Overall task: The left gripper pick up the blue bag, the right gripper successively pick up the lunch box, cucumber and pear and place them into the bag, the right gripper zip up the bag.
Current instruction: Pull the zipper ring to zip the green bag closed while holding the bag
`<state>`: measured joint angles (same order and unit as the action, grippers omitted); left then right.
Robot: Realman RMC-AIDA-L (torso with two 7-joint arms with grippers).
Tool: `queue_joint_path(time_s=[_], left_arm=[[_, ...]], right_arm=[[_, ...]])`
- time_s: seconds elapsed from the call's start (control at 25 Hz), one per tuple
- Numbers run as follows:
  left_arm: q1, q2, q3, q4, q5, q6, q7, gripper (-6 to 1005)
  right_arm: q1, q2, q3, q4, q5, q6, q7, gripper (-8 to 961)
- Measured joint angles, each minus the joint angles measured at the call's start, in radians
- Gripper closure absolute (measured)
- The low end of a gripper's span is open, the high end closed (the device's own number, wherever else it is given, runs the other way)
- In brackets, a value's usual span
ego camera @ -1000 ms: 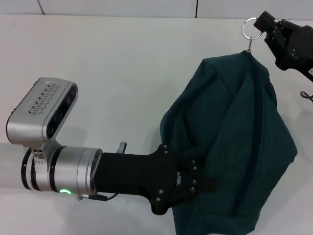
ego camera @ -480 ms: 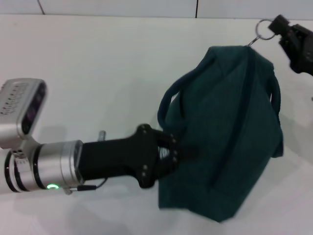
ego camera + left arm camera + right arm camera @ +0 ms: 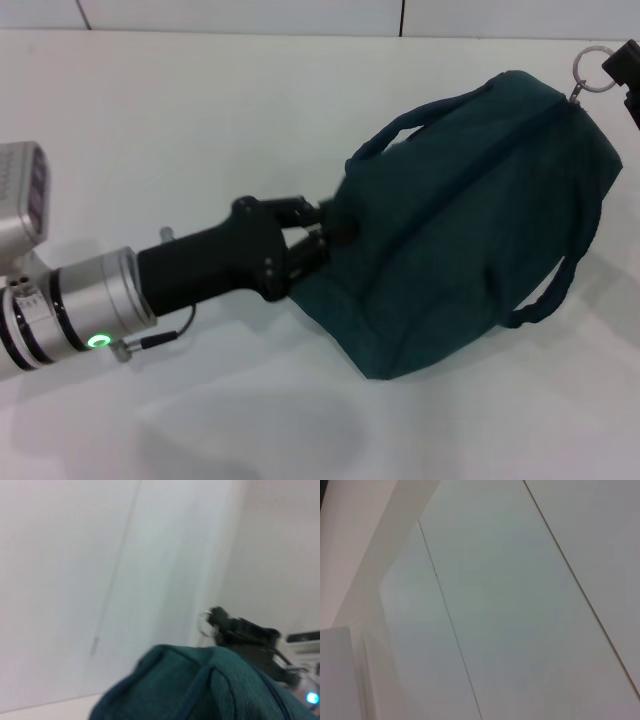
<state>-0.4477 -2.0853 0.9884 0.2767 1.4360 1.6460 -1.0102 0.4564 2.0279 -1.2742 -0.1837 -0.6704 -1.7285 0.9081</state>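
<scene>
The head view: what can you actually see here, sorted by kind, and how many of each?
Bags: 1, the blue bag, on the white table
Loop handles on it: 2
Silver zipper rings: 1, the zipper ring
Grippers: 2, the left gripper at the bag's side, the right gripper at the ring
Total: 6
</scene>
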Motion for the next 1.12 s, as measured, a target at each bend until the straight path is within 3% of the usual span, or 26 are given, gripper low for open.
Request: queue_joint_path(time_s=[0.2, 0.56, 0.64, 0.72, 0.88, 1.0, 1.12], left_arm=[[0.018, 0.0, -0.061, 0.025, -0.014, -0.006, -0.044, 769], [0.041, 0.005, -0.061, 0.327, 0.014, -0.033, -0.375, 460], [0.024, 0.002, -0.058, 0.546, 0.113, -0.043, -0.553, 402], [0.006, 0.0, -0.047, 0.659, 0.178, -0.047, -0.656, 344], [-0.044, -0.002, 0.051, 0.923, 0.308, -0.058, -0.894, 306], [-0.068, -0.003, 0.196, 1.136, 0.394, -0.119, -1.08, 296], [-0.092, -0.003, 0.301, 1.256, 0.465, -0.165, -1.209, 297]], right_arm=[[0.007, 0.0, -0.001, 0.001, 0.0, 0.009, -0.001, 946], [0.015, 0.001, 0.0, -0.007, 0.012, 0.043, 0.001, 947], [0.02, 0.001, 0.0, -0.007, 0.012, 0.049, 0.001, 947], [0.022, 0.001, 0.001, -0.005, 0.017, 0.058, 0.001, 947], [0.022, 0.0, 0.0, -0.001, 0.029, 0.07, 0.002, 947], [0.022, 0.0, -0.001, -0.001, 0.034, 0.08, 0.002, 947], [0.022, 0.0, -0.001, -0.001, 0.035, 0.09, 0.002, 946]])
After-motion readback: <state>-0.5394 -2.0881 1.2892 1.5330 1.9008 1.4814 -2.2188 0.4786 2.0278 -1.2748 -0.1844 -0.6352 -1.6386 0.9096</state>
